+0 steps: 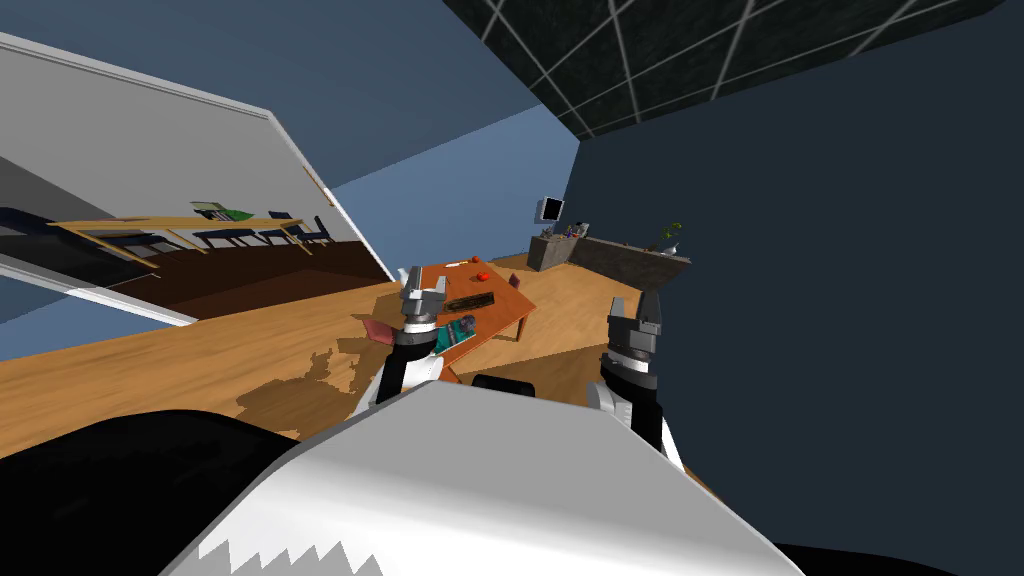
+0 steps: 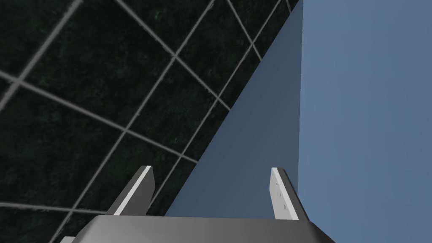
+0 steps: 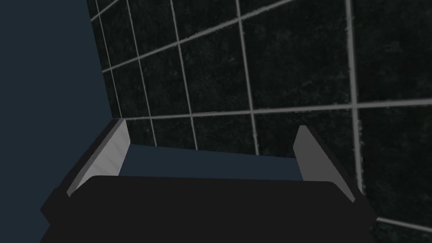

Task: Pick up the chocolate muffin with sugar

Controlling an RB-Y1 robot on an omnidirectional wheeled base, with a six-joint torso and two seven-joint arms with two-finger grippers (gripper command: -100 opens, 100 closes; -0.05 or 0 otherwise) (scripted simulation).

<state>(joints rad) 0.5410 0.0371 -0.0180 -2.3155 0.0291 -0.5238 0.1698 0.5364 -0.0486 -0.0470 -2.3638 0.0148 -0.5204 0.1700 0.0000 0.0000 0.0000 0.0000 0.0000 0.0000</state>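
Observation:
Both arms are raised in front of me, fingers pointing up. My left gripper (image 1: pixel 423 290) (image 2: pixel 213 192) is open with nothing between its fingers. My right gripper (image 1: pixel 636 308) (image 3: pixel 213 160) is open and empty too. Some way ahead on the wooden floor stands an orange-brown table (image 1: pixel 505 308). On it lie a small red thing (image 1: pixel 483 275), a dark flat thing (image 1: pixel 469 300) and a teal thing (image 1: pixel 458 333). These are too small for me to tell a muffin among them.
A dark blue wall (image 1: pixel 850 300) runs close along my right. A low grey counter (image 1: pixel 620 258) with small items and a plant (image 1: pixel 670 235) stands at the far end. A large framed opening in the left wall shows another room.

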